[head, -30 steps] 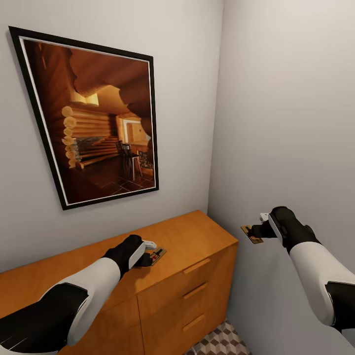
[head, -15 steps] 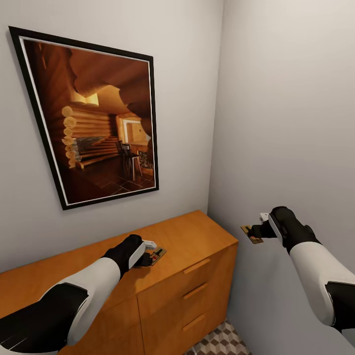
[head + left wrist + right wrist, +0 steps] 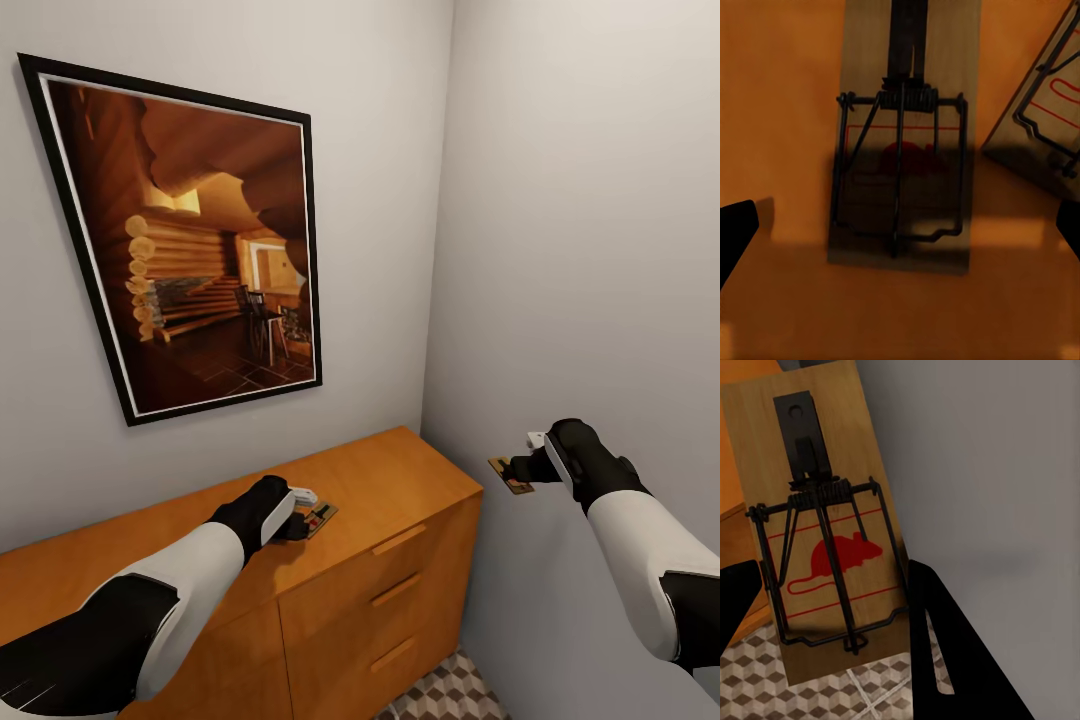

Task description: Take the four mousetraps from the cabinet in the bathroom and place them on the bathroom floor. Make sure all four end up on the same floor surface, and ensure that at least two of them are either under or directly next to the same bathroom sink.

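Left tool (image 3: 300,515) rests low over the cabinet (image 3: 400,480) top, fingers spread wide. A mousetrap (image 3: 902,142) lies flat on that surface between them, untouched; a second mousetrap (image 3: 1046,112) sits just beside it, at 2 o'clock in the wrist view. Right tool (image 3: 520,468) is pinched on a third mousetrap (image 3: 825,532), held in the air off the cabinet's 3 o'clock end, above the bathroom floor (image 3: 765,690).
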Controlling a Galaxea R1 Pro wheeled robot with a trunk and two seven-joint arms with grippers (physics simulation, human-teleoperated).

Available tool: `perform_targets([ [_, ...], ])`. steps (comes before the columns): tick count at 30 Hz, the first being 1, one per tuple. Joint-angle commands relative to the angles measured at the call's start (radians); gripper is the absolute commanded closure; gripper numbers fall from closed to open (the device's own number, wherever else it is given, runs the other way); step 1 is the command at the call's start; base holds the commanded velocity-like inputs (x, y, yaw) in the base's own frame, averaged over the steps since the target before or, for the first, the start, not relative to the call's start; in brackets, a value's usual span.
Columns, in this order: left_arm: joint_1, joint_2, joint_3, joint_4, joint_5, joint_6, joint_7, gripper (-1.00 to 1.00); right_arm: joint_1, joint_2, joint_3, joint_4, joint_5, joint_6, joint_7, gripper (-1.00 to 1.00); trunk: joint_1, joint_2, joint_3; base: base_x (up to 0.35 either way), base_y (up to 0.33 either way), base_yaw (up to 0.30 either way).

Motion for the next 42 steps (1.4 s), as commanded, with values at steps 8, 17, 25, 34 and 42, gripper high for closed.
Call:
perform_targets([
  [8,-0.001,0.000,-0.007,0.001,0.008,0.003,0.006,-1.00,-0.001,0.000,-0.004,-0.001,0.011,0.004,0.009,1.00,0.000,-0.001,-0.002,0.000,0.000,0.000],
  [17,-0.001,0.000,-0.006,0.001,0.009,0.002,0.007,-1.00,-0.001,0.000,-0.004,-0.001,0.011,0.004,0.009,1.00,0.000,-0.001,-0.002,0.000,0.000,0.000],
  [25,-0.001,0.000,-0.007,0.001,0.008,0.002,0.007,-1.00,-0.001,0.000,-0.004,-0.001,0.011,0.003,0.009,1.00,0.000,-0.001,-0.002,0.000,0.000,0.000],
  [34,-0.001,0.000,-0.007,0.000,0.009,-0.001,0.007,-1.00,-0.001,0.000,-0.004,-0.001,0.011,0.003,0.009,1.00,0.000,-0.001,-0.002,0.000,0.000,0.000],
  [42,-0.001,0.000,-0.007,-0.003,0.008,-0.003,0.007,-1.00,-0.001,0.000,-0.004,-0.001,0.011,0.003,0.009,1.00,0.000,-0.001,-0.002,0.000,0.000,0.000],
])
